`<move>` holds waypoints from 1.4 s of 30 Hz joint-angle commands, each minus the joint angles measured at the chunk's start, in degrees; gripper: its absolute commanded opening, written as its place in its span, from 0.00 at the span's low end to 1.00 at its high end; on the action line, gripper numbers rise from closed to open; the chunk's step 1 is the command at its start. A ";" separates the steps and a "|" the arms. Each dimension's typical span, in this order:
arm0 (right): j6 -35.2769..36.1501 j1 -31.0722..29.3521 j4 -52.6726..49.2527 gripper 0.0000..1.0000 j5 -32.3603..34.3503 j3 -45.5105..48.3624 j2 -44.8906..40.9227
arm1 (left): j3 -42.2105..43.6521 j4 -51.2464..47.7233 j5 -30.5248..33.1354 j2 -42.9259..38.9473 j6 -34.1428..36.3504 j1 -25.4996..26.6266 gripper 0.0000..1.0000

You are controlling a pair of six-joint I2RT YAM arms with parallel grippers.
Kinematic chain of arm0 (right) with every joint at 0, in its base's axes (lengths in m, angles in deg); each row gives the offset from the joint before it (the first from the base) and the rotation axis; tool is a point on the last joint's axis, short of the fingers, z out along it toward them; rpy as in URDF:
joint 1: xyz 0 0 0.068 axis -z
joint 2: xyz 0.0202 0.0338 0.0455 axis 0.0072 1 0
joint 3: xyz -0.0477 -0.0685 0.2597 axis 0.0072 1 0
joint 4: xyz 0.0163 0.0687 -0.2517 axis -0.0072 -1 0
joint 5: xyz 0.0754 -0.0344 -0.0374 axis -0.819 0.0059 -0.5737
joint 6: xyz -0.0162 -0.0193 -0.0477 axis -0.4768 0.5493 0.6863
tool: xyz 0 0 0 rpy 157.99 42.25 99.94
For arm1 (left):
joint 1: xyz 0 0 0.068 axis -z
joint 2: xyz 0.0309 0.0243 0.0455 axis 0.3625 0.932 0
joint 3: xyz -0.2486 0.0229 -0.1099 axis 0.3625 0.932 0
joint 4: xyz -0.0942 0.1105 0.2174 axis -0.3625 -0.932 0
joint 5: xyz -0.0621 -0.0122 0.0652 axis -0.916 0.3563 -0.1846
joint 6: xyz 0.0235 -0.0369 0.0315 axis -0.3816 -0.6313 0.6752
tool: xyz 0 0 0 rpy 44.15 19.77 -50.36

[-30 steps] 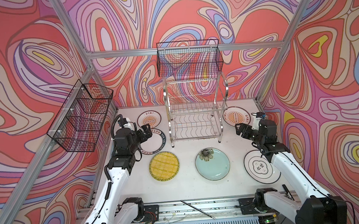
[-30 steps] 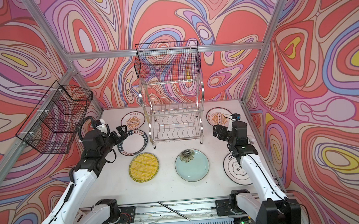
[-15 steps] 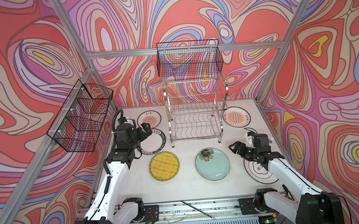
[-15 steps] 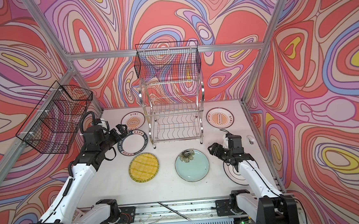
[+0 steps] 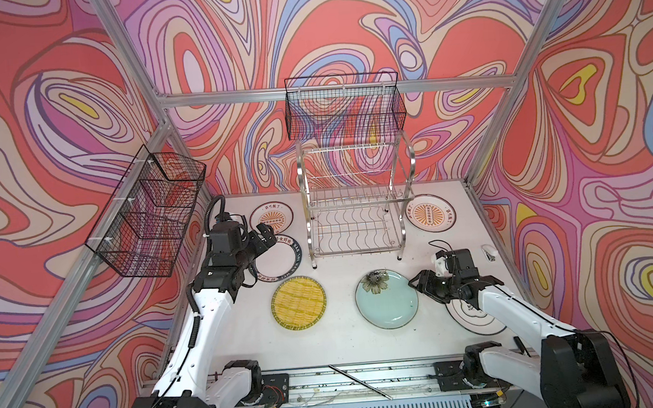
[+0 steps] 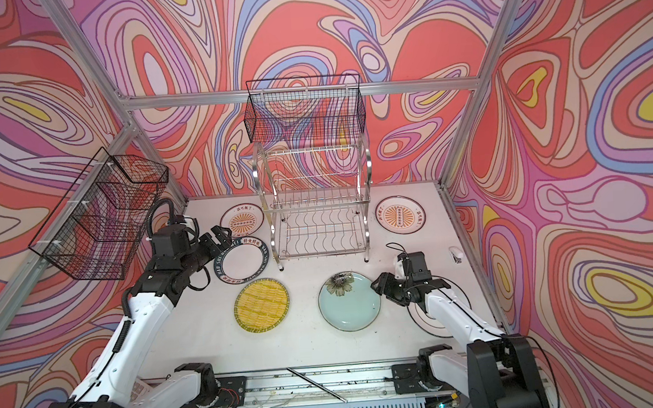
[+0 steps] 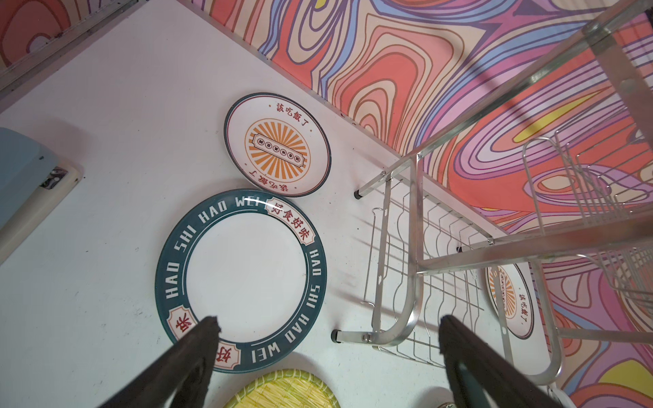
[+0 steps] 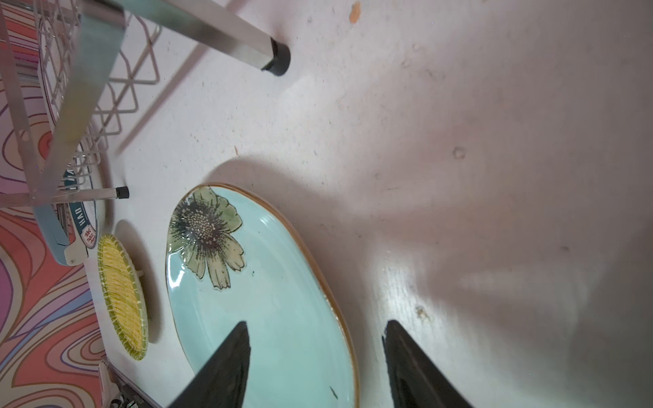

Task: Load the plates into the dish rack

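The empty chrome dish rack [image 5: 356, 211] [image 6: 317, 213] stands at the back middle. All plates lie flat on the table: yellow woven [image 5: 299, 302], pale aqua with flower [image 5: 386, 304] [image 8: 268, 300], green-rimmed [image 5: 282, 262] [image 7: 243, 279], two orange-sunburst [image 5: 271, 219] [image 5: 430, 217], and a black-ringed one [image 5: 475, 320] partly under the right arm. My left gripper [image 5: 266, 236] [image 7: 328, 319] hovers open over the green-rimmed plate's edge. Low at the aqua plate's right edge, my right gripper [image 5: 419, 284] [image 8: 315, 323] is open, one finger over the plate and one outside its rim.
Black mesh baskets hang on the back wall [image 5: 344, 106] and the left wall [image 5: 151, 215]. A small white object [image 5: 488, 252] lies by the right wall. A thin metal rod [image 5: 359, 381] rests across the front rail.
My right arm swung forward and down from beside the right sunburst plate to the aqua plate's edge, its jaws narrowing. The left gripper barely moved.
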 commanded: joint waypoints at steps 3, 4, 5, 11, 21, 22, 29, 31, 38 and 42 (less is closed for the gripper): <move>-3.48 -1.65 4.55 0.56 0.49 2.34 2.40 | -1.93 -1.38 -2.67 1.36 1.07 0.08 0.97; -3.72 -2.05 4.99 0.56 0.66 2.54 2.83 | -1.78 -0.90 -3.25 1.43 1.16 0.10 0.97; -3.98 -2.31 5.43 0.56 0.77 2.64 3.20 | -1.63 -0.55 -3.81 1.49 1.23 0.20 0.97; -4.23 -3.42 7.15 0.50 0.44 3.07 4.87 | -1.52 -0.19 -4.54 2.13 1.86 0.24 0.96; -5.50 -3.87 11.89 0.44 -1.07 5.06 5.95 | -0.82 1.10 -6.42 2.83 2.28 0.29 0.96; -5.42 -3.87 12.19 0.44 -1.22 5.22 5.94 | -0.82 1.06 -6.60 2.93 2.34 0.29 0.96; -5.46 -3.87 17.51 0.39 -4.79 7.16 5.58 | -1.95 -0.08 -8.33 4.62 3.25 0.29 0.96; -5.49 -3.87 18.81 0.39 -5.69 7.86 5.39 | -2.09 -0.28 -8.61 4.76 3.51 0.37 0.95; -6.03 -3.87 23.70 0.37 -8.59 11.00 4.38 | -2.20 -0.72 -9.25 4.82 4.00 0.41 0.95; -5.75 -3.87 25.05 0.30 -9.22 12.28 4.48 | -2.31 -0.82 -9.59 5.08 4.21 0.55 0.95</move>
